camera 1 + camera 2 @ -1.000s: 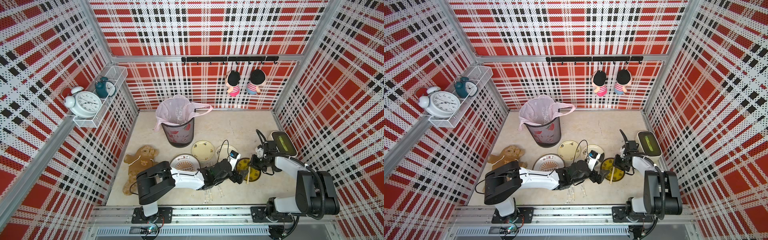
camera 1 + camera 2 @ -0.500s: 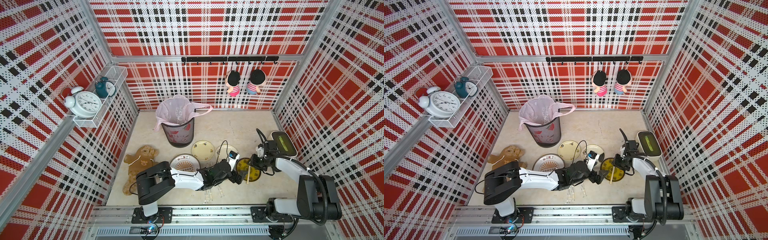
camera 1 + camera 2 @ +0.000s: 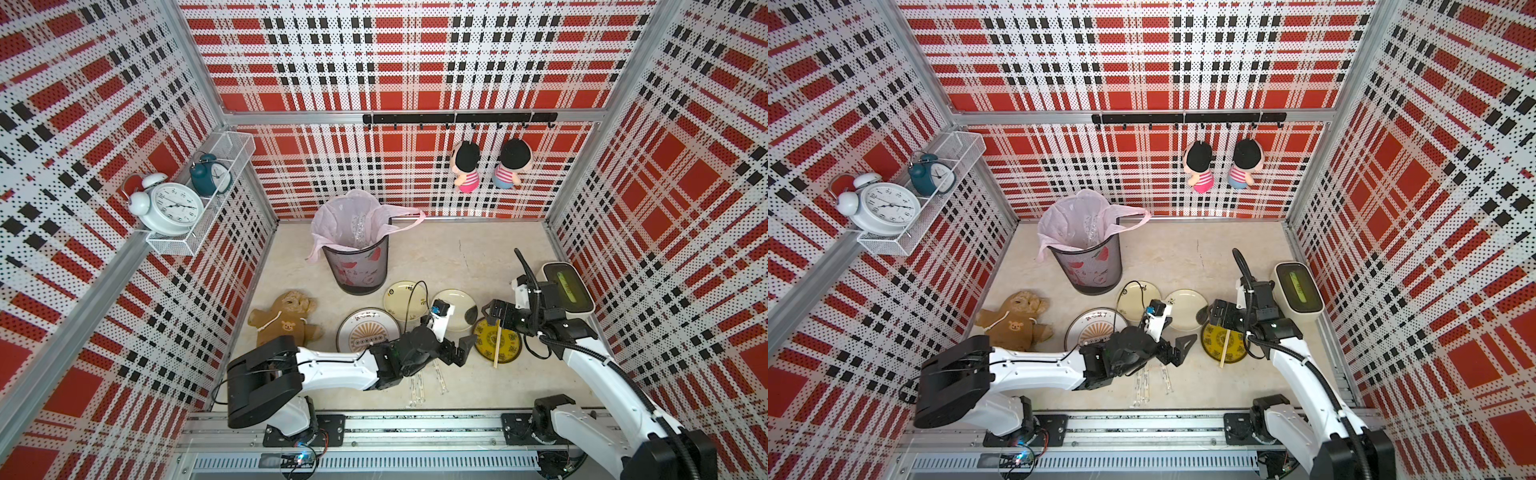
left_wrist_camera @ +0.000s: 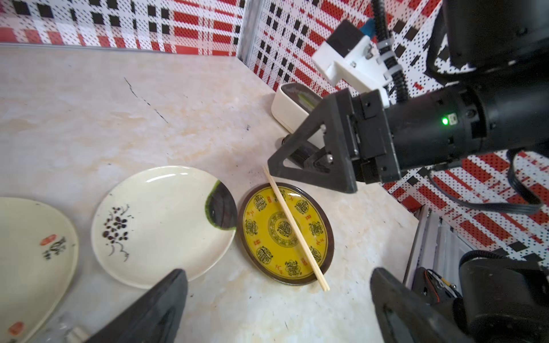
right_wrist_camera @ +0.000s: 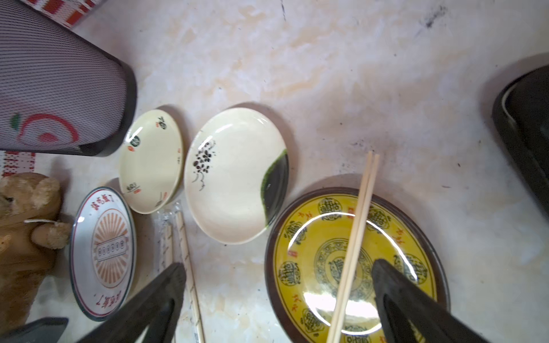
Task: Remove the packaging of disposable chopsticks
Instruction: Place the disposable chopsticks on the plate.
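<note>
**Asker:** What lies farthest left of the yellow plate (image 3: 510, 354)?

**Me:** A brown teddy bear (image 3: 286, 322), flat on the table (image 3: 457, 257). Further back stands the mesh waste bin (image 3: 357, 268) with its pink liner (image 3: 328, 224). Closer to the yellow plate sits a sunburst plate (image 3: 368, 332), white with orange rays.

**Asker:** And the packaging?

**Me:** The packaging (image 3: 417, 388) is two clear sleeves, each with sticks inside. They lie side by side on the table, left of the yellow plate and nearer my bases.

**Asker:** Your left side?

**Me:** My left gripper (image 3: 462, 351) hangs just left of the yellow plate with its jaws spread wide and nothing between them. Beyond it are a small cream plate (image 5: 151, 160) and a flower-spray plate (image 5: 234, 178). The flower-spray plate's rim is just beside the yellow plate.

**Asker:** Where are the unwrapped sticks?

**Me:** One bare pair of disposable chopsticks (image 5: 353, 243) lies across the yellow plate. Both ends overhang its rim.

**Asker:** And your right side?

**Me:** My right gripper (image 3: 496, 313) hovers at the yellow plate's far edge, over that end of the pair. Its jaws are wide apart and grip nothing. Right of the yellow plate stands a white box (image 3: 565, 286) with a green window.
</note>
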